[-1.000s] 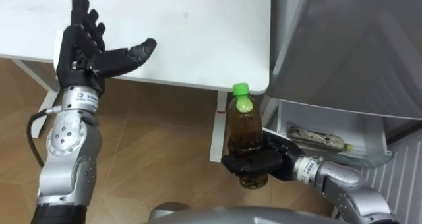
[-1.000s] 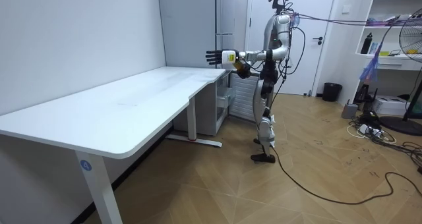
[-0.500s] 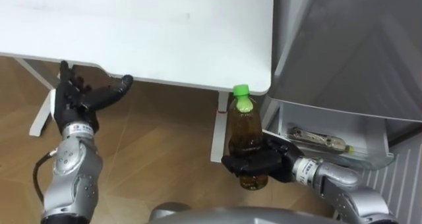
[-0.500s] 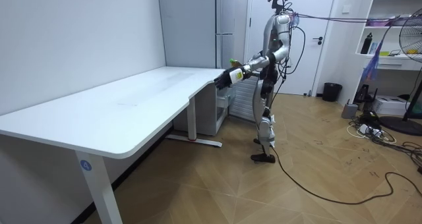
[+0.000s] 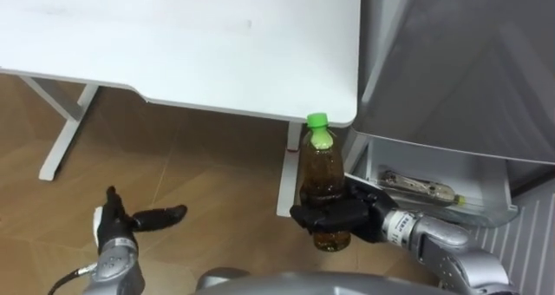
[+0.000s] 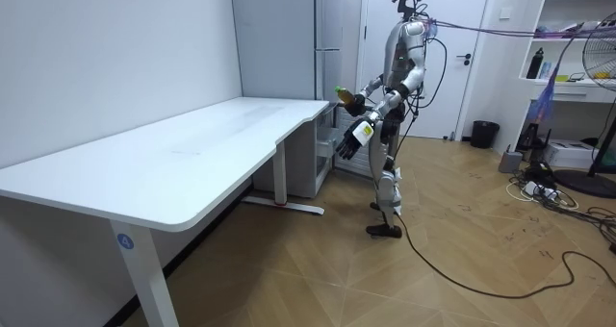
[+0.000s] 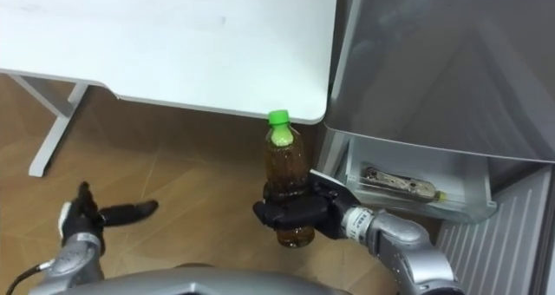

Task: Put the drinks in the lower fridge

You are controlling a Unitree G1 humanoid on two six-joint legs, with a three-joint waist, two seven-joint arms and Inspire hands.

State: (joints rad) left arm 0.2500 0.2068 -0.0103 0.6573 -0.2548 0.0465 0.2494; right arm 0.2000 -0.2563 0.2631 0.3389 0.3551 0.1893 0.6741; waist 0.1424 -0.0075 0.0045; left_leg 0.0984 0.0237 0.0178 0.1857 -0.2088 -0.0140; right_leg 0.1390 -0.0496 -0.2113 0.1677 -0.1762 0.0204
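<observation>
Bright, even indoor light comes from above. The white table (image 5: pixel 173 43) looks almost washed out and throws a soft shadow on the floor (image 5: pixel 199 156) below. The grey fridge (image 5: pixel 468 61) shows a dull sheen.

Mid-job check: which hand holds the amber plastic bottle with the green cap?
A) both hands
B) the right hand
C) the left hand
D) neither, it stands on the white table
B: the right hand is curled round the upright amber plastic bottle, while the left hand hangs open and empty, low down.
</observation>
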